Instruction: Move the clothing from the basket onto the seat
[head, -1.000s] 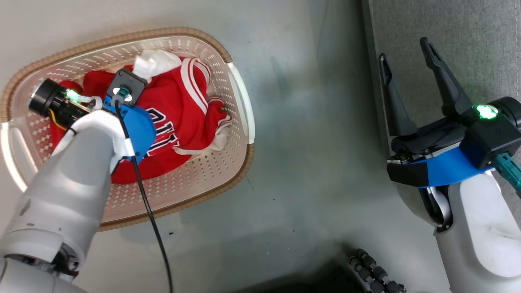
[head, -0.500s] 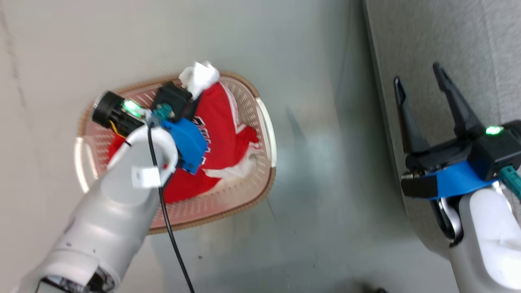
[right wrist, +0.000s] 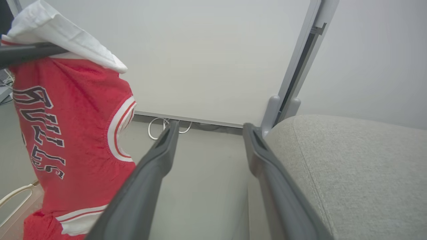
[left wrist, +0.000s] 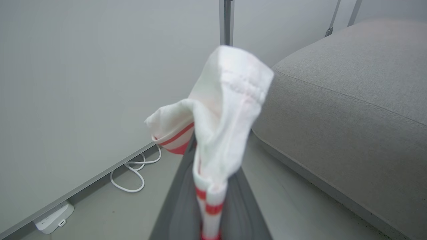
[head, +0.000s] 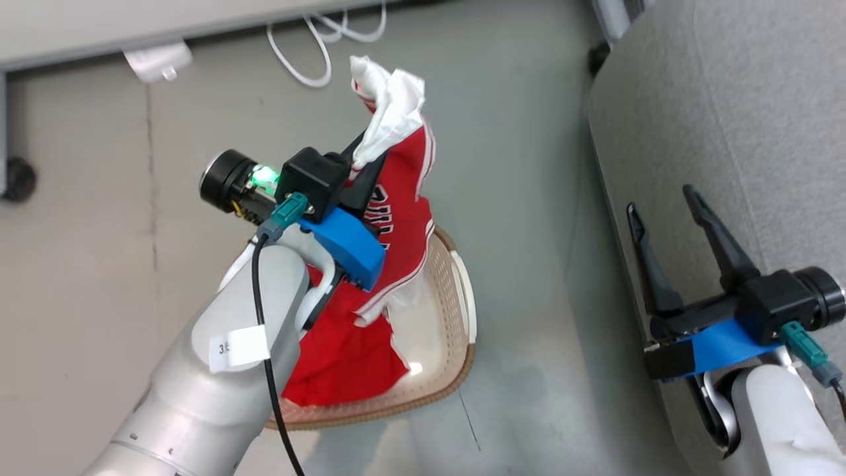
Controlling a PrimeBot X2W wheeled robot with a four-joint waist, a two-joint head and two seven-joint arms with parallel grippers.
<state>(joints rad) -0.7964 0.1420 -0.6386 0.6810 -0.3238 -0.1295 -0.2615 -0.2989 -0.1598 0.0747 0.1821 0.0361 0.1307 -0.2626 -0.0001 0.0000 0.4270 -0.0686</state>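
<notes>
My left gripper (head: 365, 151) is shut on the white trim of the red BULLS jersey (head: 404, 218) and holds it up above the cream basket (head: 462, 311). The jersey's lower end hangs into the basket, where more red cloth (head: 344, 367) lies; I cannot tell whether that is the plain garment. In the left wrist view the white trim (left wrist: 227, 100) sticks up between the shut fingers (left wrist: 176, 203). My right gripper (head: 661, 201) stands open and empty against the grey seat's (head: 747, 112) side. From the right wrist, the jersey (right wrist: 73, 133) hangs left of the open fingers (right wrist: 156, 156), and the seat (right wrist: 350, 166) is to the right.
A white cable (head: 310, 46) and a power strip (head: 158, 59) lie on the grey floor by the wall. A dark caster (head: 16, 178) sits at the far left. A metal post (right wrist: 300, 66) rises behind the seat. Bare floor separates basket and seat.
The head camera has shifted. My left gripper has risen out of the basket, lifting the jersey by its white trim. The right gripper stays open beside the seat.
</notes>
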